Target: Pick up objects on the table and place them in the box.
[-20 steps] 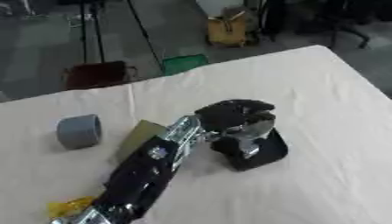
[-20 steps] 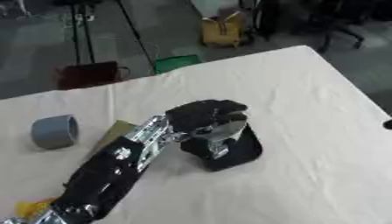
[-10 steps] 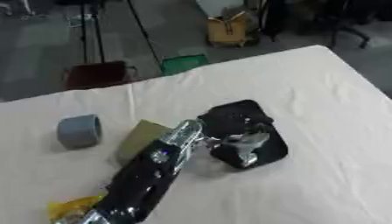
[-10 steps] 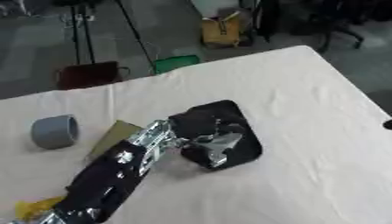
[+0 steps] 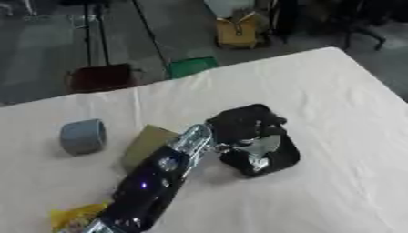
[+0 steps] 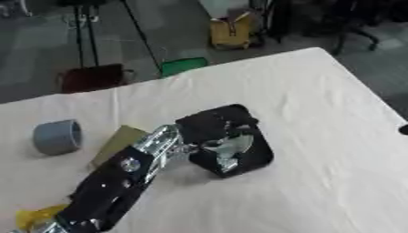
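Observation:
A black box [image 5: 279,159] lies open on the cream table. A crumpled silvery object [image 5: 258,151] lies inside it. My left arm comes in from the lower left, and my left hand [image 5: 237,125] hovers over the box's far left part, just beside the silvery object, with its fingers relaxed and nothing in them. On the table's left stands a grey tape roll [image 5: 83,135]. An olive flat packet [image 5: 146,143] lies partly under my forearm. A yellow wrapper [image 5: 73,216] shows at the lower left beside the arm. My right hand is out of sight.
The table's far edge [image 5: 239,66] runs diagonally; beyond it on the floor are a green bin [image 5: 190,67], a dark red bin [image 5: 99,77], a yellow bag [image 5: 237,31] and tripod legs. A small dark shape [image 6: 404,129] shows at the right edge.
My left hand was open above the box a second ago. It has moved down a little and stayed open.

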Robot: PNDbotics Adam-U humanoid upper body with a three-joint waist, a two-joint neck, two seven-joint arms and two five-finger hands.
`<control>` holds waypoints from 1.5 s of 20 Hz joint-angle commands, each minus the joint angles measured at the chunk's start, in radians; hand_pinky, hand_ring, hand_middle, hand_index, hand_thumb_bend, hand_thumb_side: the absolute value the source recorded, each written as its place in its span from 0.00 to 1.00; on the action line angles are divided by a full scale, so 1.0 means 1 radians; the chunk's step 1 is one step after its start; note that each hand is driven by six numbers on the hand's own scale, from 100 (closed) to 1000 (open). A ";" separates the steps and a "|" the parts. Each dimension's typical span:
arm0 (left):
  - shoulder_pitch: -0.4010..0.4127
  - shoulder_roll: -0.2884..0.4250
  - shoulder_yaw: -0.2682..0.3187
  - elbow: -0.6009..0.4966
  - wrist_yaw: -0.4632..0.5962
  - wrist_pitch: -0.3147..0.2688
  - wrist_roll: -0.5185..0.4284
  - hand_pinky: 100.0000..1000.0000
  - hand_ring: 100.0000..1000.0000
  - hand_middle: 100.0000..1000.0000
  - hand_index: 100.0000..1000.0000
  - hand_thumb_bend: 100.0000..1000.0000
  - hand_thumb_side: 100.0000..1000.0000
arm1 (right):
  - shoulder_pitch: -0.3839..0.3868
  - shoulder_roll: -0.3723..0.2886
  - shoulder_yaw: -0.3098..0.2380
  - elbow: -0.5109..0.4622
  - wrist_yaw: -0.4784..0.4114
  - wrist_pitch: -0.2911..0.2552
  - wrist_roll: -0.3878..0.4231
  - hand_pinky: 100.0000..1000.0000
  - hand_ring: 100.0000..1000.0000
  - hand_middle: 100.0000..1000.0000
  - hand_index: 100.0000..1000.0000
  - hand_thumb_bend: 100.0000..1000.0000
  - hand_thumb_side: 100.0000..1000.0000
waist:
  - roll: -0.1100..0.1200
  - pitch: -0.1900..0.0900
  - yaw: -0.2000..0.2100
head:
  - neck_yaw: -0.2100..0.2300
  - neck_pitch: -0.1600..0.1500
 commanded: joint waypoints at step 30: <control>0.446 0.550 0.282 -0.269 0.444 0.071 0.130 0.85 1.00 1.00 0.99 0.00 1.00 | 0.126 -0.056 -0.053 0.008 0.031 -0.031 -0.051 0.63 0.49 0.74 0.83 0.00 0.75 | -0.061 -0.115 0.271 | -0.108 0.072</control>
